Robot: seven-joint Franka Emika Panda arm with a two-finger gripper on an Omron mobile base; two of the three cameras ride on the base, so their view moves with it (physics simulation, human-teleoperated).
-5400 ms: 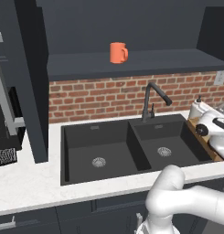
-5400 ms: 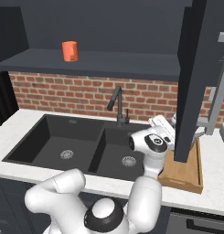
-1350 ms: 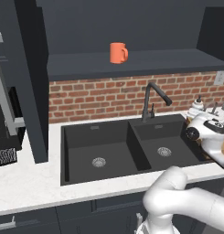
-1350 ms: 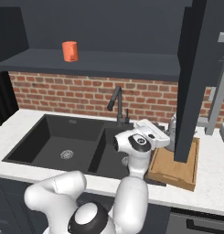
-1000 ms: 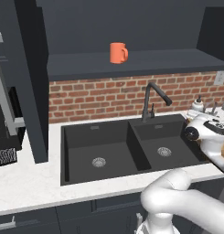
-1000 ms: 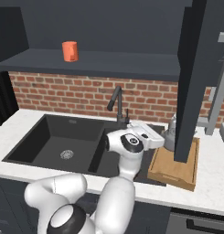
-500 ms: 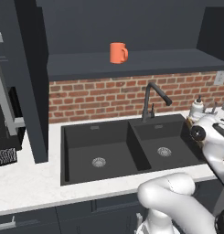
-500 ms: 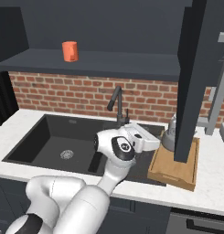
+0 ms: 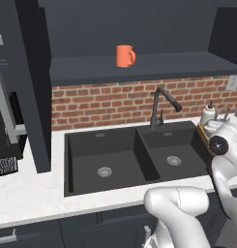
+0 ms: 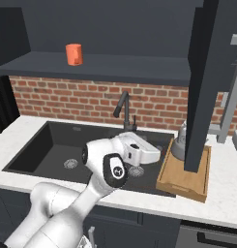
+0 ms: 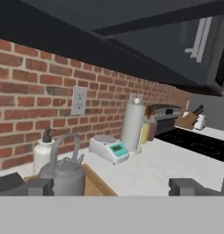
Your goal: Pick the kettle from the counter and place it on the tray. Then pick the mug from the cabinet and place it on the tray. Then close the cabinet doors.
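Note:
The grey kettle (image 11: 63,174) stands on the wooden tray (image 11: 96,184), right beside a whitish soap bottle (image 11: 42,154). My gripper (image 11: 109,187) is open and holds nothing, with the kettle just beyond its left fingertip (image 11: 27,186). From the right base view the gripper (image 10: 158,154) hovers over the sink's right basin, just left of the tray (image 10: 185,180). There the kettle (image 10: 179,145) is half hidden behind an open cabinet door (image 10: 203,87). The orange mug (image 9: 125,55) stands on the cabinet shelf (image 9: 139,68), far above the gripper.
A dark double sink (image 9: 115,160) with a black faucet (image 9: 161,104) is set in the white counter (image 9: 33,193). The left cabinet door (image 9: 30,97) hangs open. On the counter past the tray stand a scale (image 11: 109,148), a paper towel roll (image 11: 131,125) and a stove (image 11: 195,142).
The hand has pulled back from the tray toward the sink, and the arm's elbow has swung lower and nearer the cameras. The kettle has shifted a little left along with the tray; the mug has stayed put.

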